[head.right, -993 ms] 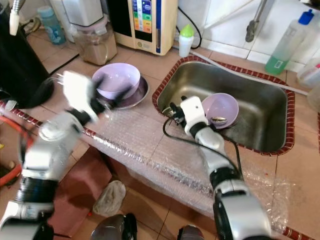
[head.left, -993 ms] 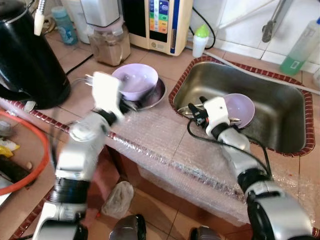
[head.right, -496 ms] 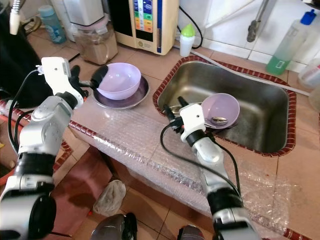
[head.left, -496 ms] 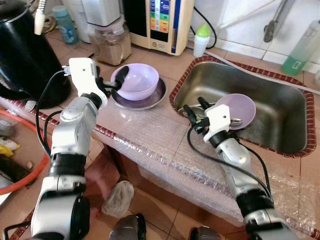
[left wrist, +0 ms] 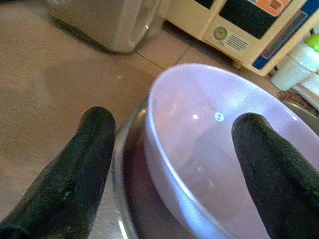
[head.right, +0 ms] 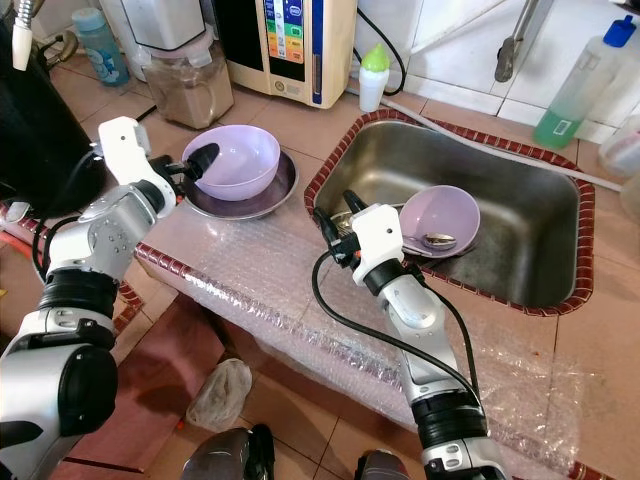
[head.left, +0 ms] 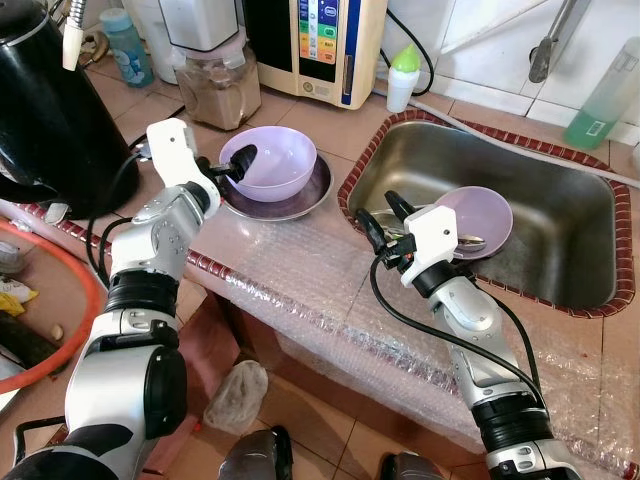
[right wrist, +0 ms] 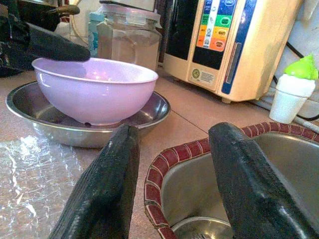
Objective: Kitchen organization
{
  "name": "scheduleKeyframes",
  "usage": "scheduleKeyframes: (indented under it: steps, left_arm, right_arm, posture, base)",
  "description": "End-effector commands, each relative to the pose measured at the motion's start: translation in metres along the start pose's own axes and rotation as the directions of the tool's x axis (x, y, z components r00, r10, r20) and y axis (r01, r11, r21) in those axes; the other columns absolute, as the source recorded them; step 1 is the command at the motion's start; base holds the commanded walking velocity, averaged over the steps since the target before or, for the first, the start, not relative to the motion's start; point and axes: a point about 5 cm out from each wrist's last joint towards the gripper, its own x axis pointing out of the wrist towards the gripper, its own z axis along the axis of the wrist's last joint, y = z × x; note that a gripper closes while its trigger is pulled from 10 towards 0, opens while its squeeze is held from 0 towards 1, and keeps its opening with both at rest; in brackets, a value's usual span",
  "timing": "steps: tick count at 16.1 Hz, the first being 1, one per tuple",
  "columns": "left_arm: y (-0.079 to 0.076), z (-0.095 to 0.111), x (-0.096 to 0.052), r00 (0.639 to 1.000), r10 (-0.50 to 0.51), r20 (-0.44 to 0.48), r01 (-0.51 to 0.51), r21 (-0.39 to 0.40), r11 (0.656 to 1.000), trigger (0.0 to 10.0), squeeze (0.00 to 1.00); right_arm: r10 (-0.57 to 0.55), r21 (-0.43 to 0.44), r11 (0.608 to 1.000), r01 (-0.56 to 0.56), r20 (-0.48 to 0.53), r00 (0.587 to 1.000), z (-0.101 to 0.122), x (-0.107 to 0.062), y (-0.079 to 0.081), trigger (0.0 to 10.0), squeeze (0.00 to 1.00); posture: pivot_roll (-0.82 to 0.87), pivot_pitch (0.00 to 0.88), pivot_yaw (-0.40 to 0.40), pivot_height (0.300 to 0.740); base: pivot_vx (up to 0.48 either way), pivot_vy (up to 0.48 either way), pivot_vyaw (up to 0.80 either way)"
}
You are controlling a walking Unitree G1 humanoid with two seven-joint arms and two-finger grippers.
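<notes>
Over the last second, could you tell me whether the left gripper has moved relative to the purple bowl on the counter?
Yes. The left gripper has swung from the near side of the purple bowl to its left rim, fingers open astride it.

The spoon (head.right: 440, 240) in the sink bowl (head.right: 440, 215) is too small to detail. The kettle (head.left: 50, 110) is cut by the frame edge. The tap (head.left: 550, 40) top is cut off. The tray (left wrist: 124, 164) under the purple bowl (left wrist: 209, 144) is largely hidden.

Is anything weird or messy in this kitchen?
Yes: a sheet of bubble wrap covers the counter and droops over its front edge, odd for a kitchen worktop. A crumpled rag lies on the floor below. In the sink, a purple bowl sits tilted against other dishes.
</notes>
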Motion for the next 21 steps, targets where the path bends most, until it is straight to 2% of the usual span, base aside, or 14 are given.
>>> scheduleKeyframes:
  steps: [1, 4, 6, 9, 13, 17, 19, 20, 21]
  left_arm:
    - [-0.005, 0.0, 0.002, 0.999, -0.037, -0.025, 0.036, -0.02, 0.999, 0.0, 0.0]
    - [-0.006, -0.006, 0.003, 0.994, -0.067, -0.083, 0.064, -0.03, 0.997, 0.0, 0.0]
    - [-0.005, -0.006, 0.003, 0.994, -0.066, -0.085, 0.062, -0.053, 0.997, 0.0, 0.0]
    - [-0.003, -0.005, 0.003, 0.994, -0.07, -0.079, 0.065, -0.073, 0.995, 0.0, 0.0]
    - [0.003, -0.006, 0.001, 0.995, -0.053, -0.088, 0.048, -0.057, 0.997, 0.0, 0.0]
    - [0.002, -0.005, 0.0, 0.99, -0.076, -0.117, 0.072, -0.041, 0.997, 0.0, 0.0]
    - [0.003, -0.005, -0.001, 0.989, -0.074, -0.124, 0.07, -0.04, 0.997, 0.0, 0.0]
    - [0.003, -0.005, -0.001, 0.989, -0.073, -0.125, 0.069, -0.04, 0.997, 0.0, 0.0]
    - [0.004, -0.005, -0.001, 0.99, -0.072, -0.123, 0.068, -0.039, 0.997, 0.0, 0.0]
  right_arm:
    - [0.01, 0.002, 1.0, -0.01, -0.004, 1.0, 0.001, -0.001, 0.003, 10.0, 0.0]
    - [0.069, 0.022, 0.997, -0.069, 0.001, 0.998, 0.005, 0.0, 0.011, 10.0, 0.0]
    - [0.136, 0.012, 0.991, -0.136, -0.007, 0.991, 0.006, -0.001, 0.016, 10.0, 0.0]
    - [0.115, 0.03, 0.993, -0.114, -0.033, 0.993, 0.001, -0.002, 0.013, 10.0, 0.0]
    - [0.142, 0.05, 0.989, -0.14, -0.046, 0.989, 0.001, -0.002, 0.016, 10.0, 0.0]
    - [0.145, 0.054, 0.988, -0.142, -0.047, 0.988, 0.0, -0.001, 0.016, 10.0, 0.0]
    - [0.119, -0.015, 0.993, -0.12, -0.056, 0.991, 0.0, 0.001, 0.016, 10.0, 0.0]
    - [0.115, -0.021, 0.993, -0.116, -0.059, 0.992, -0.001, 0.003, 0.017, 10.0, 0.0]
    - [0.143, 0.032, 0.989, -0.142, -0.062, 0.988, -0.002, 0.003, 0.021, 10.0, 0.0]
  posture:
    - [-0.02, 0.091, 0.094, 0.74]
    - [-0.02, 0.093, 0.096, 0.74]
    - [-0.02, 0.093, 0.096, 0.74]
    - [-0.02, 0.09, 0.093, 0.74]
    - [-0.02, 0.085, 0.091, 0.74]
    - [-0.01, 0.083, 0.09, 0.74]
    - [-0.01, 0.083, 0.09, 0.74]
    - [-0.01, 0.083, 0.09, 0.74]
    - [-0.01, 0.083, 0.09, 0.74]
  base:
    - [0.0, 0.0, 0.0]
    - [0.0, 0.0, 0.0]
    - [0.0, 0.0, 0.0]
    - [0.0, 0.0, 0.0]
    - [0.0, 0.0, 0.0]
    - [0.0, 0.0, 0.0]
    - [0.0, 0.0, 0.0]
    - [0.0, 0.0, 0.0]
    - [0.0, 0.0, 0.0]
